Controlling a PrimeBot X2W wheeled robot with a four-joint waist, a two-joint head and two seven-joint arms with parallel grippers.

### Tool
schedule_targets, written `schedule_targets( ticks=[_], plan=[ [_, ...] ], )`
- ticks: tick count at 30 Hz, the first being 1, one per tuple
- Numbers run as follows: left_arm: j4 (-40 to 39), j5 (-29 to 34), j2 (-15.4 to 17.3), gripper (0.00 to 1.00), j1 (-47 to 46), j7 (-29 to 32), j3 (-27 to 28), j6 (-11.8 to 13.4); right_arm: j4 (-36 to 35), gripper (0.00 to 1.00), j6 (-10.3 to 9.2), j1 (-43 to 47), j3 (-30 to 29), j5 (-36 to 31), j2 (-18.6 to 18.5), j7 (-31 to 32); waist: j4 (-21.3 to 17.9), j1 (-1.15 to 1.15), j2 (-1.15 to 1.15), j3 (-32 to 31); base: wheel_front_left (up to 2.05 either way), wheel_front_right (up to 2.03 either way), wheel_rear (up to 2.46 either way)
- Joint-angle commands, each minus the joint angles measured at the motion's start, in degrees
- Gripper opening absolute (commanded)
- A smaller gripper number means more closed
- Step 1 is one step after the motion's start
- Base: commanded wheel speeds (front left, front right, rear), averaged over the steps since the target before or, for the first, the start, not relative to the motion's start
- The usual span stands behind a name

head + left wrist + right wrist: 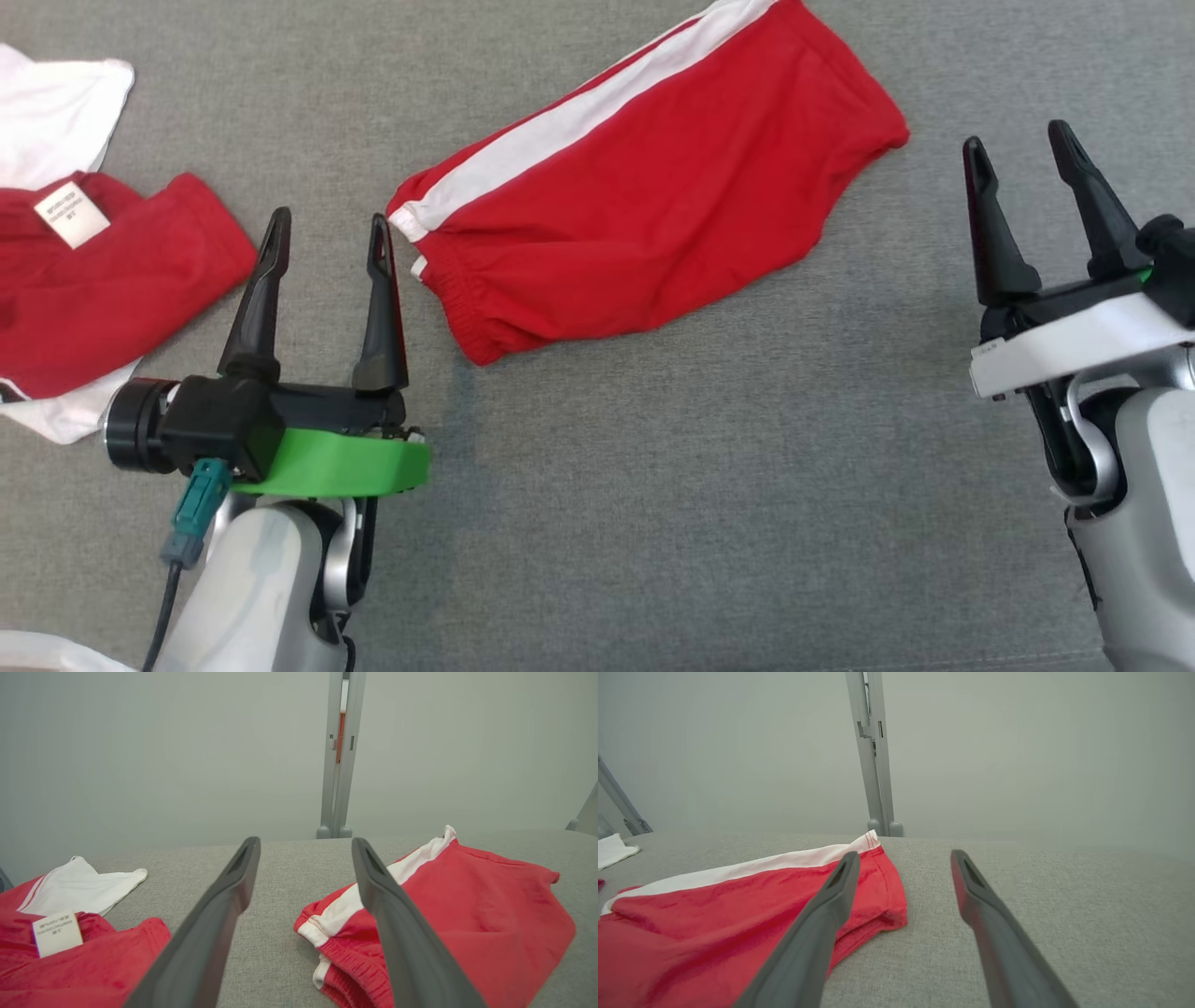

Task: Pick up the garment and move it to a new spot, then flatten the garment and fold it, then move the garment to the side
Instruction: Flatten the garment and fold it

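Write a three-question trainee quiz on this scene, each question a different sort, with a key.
1. True or false: the left gripper is shut on the red shorts.
2. On the shorts, the white stripe runs along: A) the edge far from the robot, B) the near edge, C) the middle.
3. Fill in: the heap of red and white clothes lies on the robot's ____ of the shorts.
Key: 1 false, its jaws stand open, holding nothing; 2 A; 3 left.

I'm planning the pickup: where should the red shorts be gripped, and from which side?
Probably the near corner of the red shorts' right-hand end, approached from the robot's right: that corner faces the open right gripper and offers more to pinch than flat cloth.
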Motion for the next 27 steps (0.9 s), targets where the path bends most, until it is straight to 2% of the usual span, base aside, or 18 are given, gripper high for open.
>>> schedule_targets(
  ticks=[1, 6, 11, 18, 19, 20, 21, 27],
  plan=[
    [0.0, 0.5, -0.2, 1.0, -1.1, -0.4, -0.2, -0.4, 1.2, 1.0, -0.05, -1.4, 0.4, 0.4, -0.5, 0.0, 3.5, 0.0, 0.0, 3.3, 0.0, 0.0, 0.0],
    [0.2, 0.8, -1.2, 1.0, -2.4, -0.4, -0.5, -1.0, 8.0, 1.0, -0.05, -6.2, 1.4, 1.1, -1.1, 1.0, 5.3, 0.0, 0.0, 4.7, 0.0, 0.0, 0.0],
    [0.2, 1.5, -2.2, 1.0, -2.8, -0.5, -0.5, -1.6, 18.1, 1.0, -0.05, -10.7, 1.9, 2.2, -1.8, 1.4, 6.4, 0.0, 0.0, 4.7, 0.0, 0.0, 0.0],
    [0.5, 2.2, -2.8, 1.0, -2.0, -0.4, 0.3, -2.3, 28.6, 1.0, -0.05, -13.8, 4.0, 4.9, -1.5, 2.0, 6.5, 0.0, 0.0, 4.0, 0.0, 0.0, 0.0],
    [0.5, 2.2, -2.9, 1.0, -1.8, -0.4, 0.4, -2.3, 29.4, 0.87, -0.05, -14.0, 4.5, 5.9, -1.4, 2.0, 6.4, 0.0, 0.0, 3.8, 0.0, 0.0, 0.0],
    [0.5, 2.3, -3.0, 1.0, -1.6, -0.4, 0.5, -2.4, 30.1, 0.41, -0.05, -14.1, 5.1, 6.5, -1.3, 1.9, 6.3, 0.0, 0.0, 3.7, 0.0, 0.0, 0.0],
    [0.5, 2.4, -3.0, 1.0, -1.4, -0.4, 0.7, -2.4, 30.6, 0.0, -0.05, -14.3, 5.9, 7.1, -1.4, 1.7, 6.1, 0.0, 0.0, 3.5, 0.0, 0.0, 0.0],
    [1.0, 2.9, -3.2, 1.0, -0.3, -0.4, 1.4, -2.6, 31.7, 0.0, -0.06, -13.9, 8.7, 10.2, -2.3, -2.6, 4.9, 0.0, 0.0, 2.1, 0.0, 0.0, 0.0]
  ],
)
